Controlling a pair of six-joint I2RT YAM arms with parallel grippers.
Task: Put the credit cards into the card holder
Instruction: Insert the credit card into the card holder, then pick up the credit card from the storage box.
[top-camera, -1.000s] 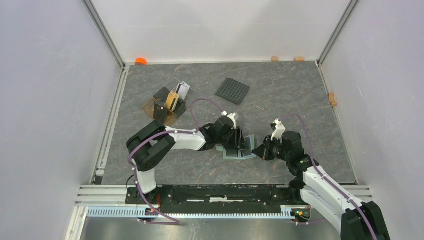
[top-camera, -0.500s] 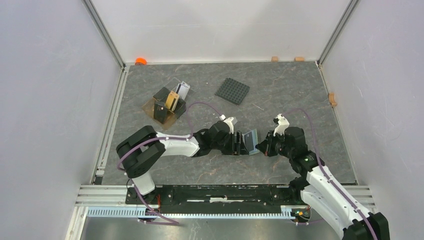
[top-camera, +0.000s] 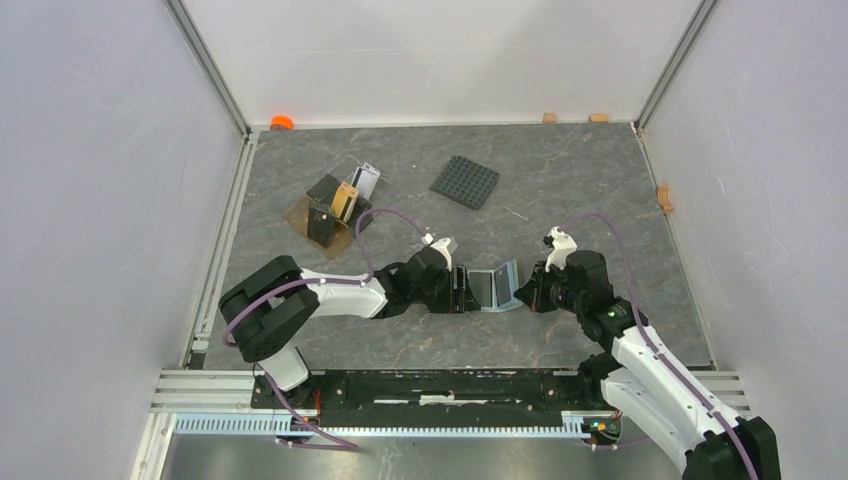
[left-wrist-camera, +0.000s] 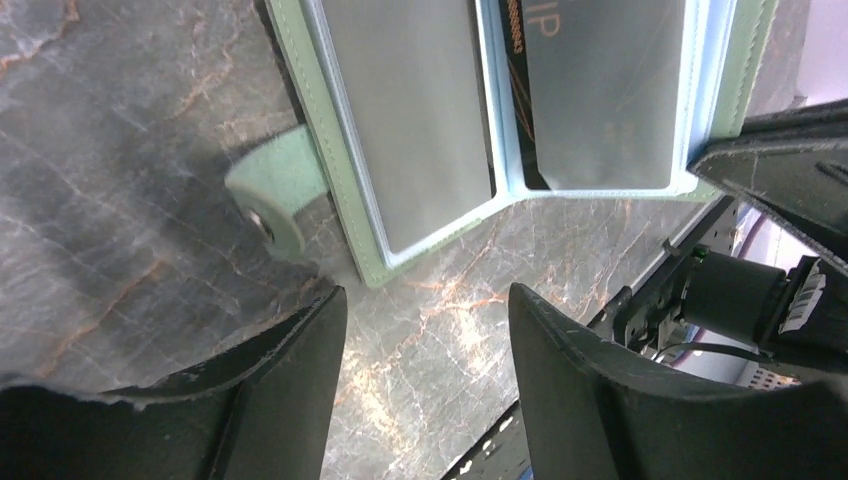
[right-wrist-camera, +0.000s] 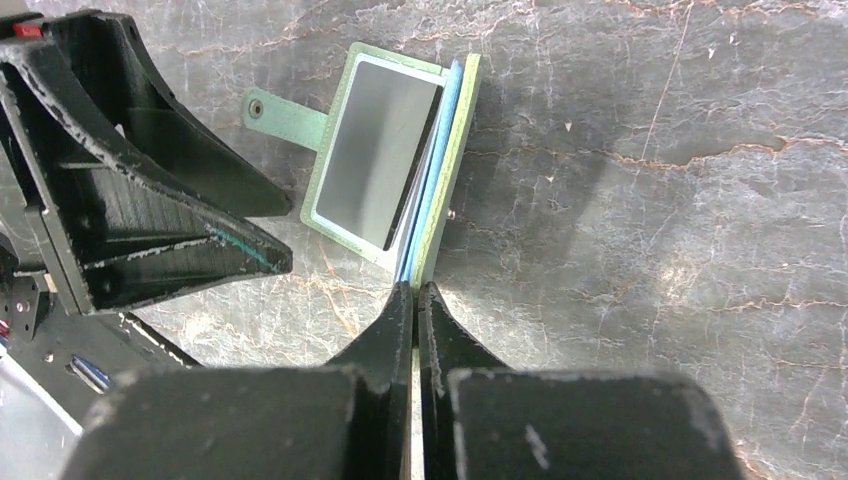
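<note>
While the right end effector (right-wrist-camera: 414, 298) pinched only the thin rim of the card holder (right-wrist-camera: 375, 160), propped half open on the desk (right-wrist-camera: 650, 200) just beside the wide, empty left end effector (left-wrist-camera: 425, 325), it could have slipped free and flopped shut.

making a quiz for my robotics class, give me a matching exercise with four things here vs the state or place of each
1 card holder
2 left tool
3 right tool
4 studded plate

A open, gripping nothing
B shut on the holder's edge
C lying flat, far from both tools
D spread open between the two tools

Pairs: 1-D, 2-A, 3-B, 4-C
</note>
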